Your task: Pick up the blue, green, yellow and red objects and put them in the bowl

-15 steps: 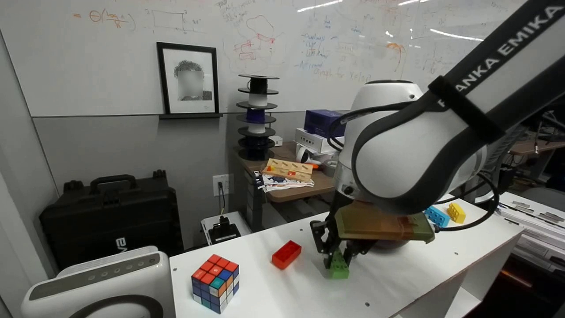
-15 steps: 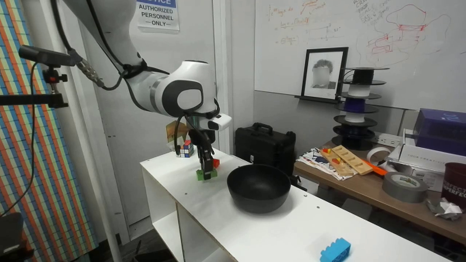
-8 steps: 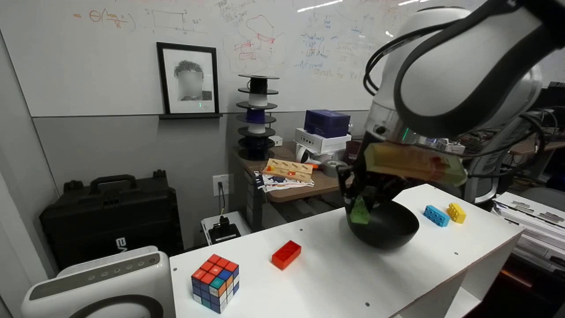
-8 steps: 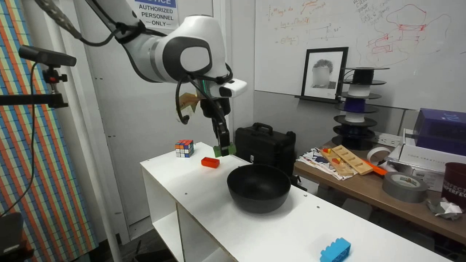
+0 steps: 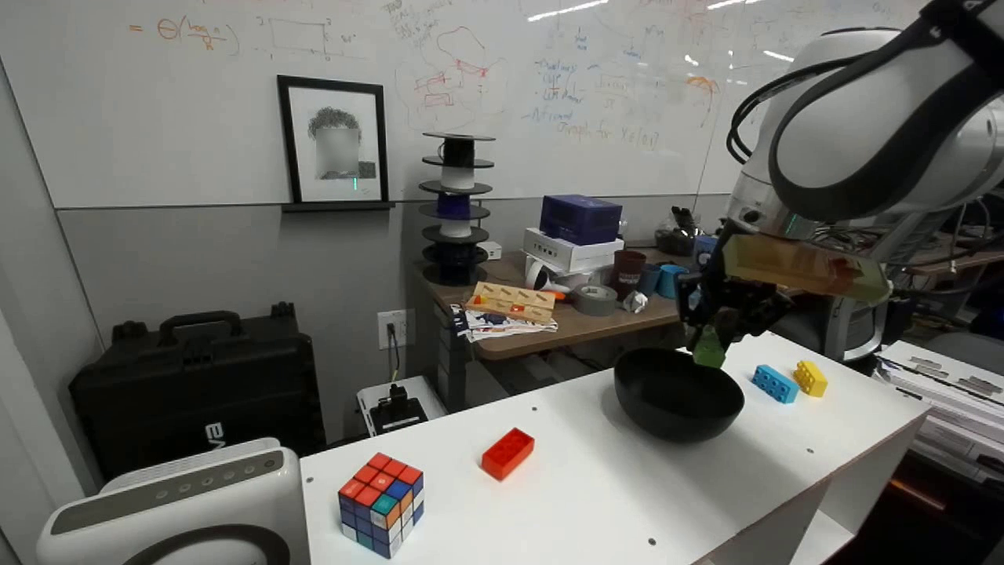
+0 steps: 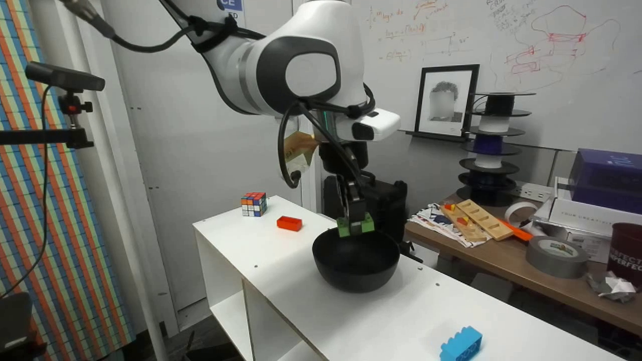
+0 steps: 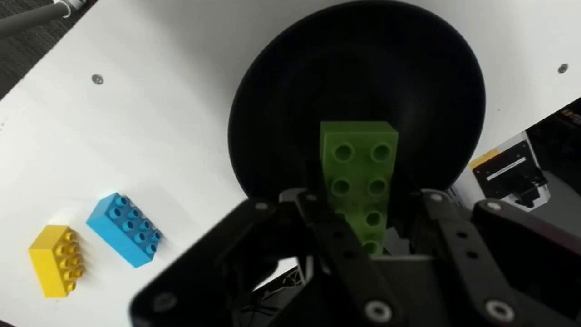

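so, fingers [image 6: 356, 212]: gripping green block [image 7: 361, 181]
bowl [image 6: 357, 278]: below it
blue block [image 7: 120, 229]: on counter [image 5: 565, 502], beside yellow block [image 7: 51, 263]
red block [image 5: 507, 453]: on counter

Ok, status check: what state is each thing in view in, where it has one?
Jaws: shut on the green block
Green block: held up over the bowl
Bowl: upright, no block visible inside
Blue block: lying on its side
Yellow block: lying on its side
Red block: lying loose
Puzzle cube: scrambled
Black case: closed
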Available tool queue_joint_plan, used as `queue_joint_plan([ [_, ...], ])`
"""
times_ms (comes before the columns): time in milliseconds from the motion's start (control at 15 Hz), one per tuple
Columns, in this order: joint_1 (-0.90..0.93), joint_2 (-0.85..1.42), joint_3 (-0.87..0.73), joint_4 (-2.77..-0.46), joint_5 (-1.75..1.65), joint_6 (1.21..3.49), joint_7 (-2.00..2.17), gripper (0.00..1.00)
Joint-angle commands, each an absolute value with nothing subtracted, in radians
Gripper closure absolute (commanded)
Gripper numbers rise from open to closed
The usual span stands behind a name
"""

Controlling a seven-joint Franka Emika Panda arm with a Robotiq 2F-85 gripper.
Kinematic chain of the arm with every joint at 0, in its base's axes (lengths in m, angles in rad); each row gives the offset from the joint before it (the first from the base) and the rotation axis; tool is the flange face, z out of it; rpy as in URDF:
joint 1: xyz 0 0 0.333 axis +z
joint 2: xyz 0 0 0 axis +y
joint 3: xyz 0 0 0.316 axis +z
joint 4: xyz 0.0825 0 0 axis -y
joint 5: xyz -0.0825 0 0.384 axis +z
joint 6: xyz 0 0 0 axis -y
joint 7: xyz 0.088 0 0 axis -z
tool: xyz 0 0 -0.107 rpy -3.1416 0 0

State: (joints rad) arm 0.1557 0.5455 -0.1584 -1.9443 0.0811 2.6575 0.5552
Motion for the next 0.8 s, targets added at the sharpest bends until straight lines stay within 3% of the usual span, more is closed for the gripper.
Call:
queue_joint_plan([
  [0, 0.141, 0.618, -0.124, -1.844, 0.092, 2.626, 0.537, 0.39],
  [133, 0.146, 0.63, -0.104, -1.819, 0.092, 2.631, 0.52, 0.32],
  [400, 0.143, 0.6, -0.043, -1.817, 0.101, 2.611, 0.45, 0.02],
  [733, 0.161, 0.537, 0.012, -1.875, 0.16, 2.677, 0.486, 0.0],
])
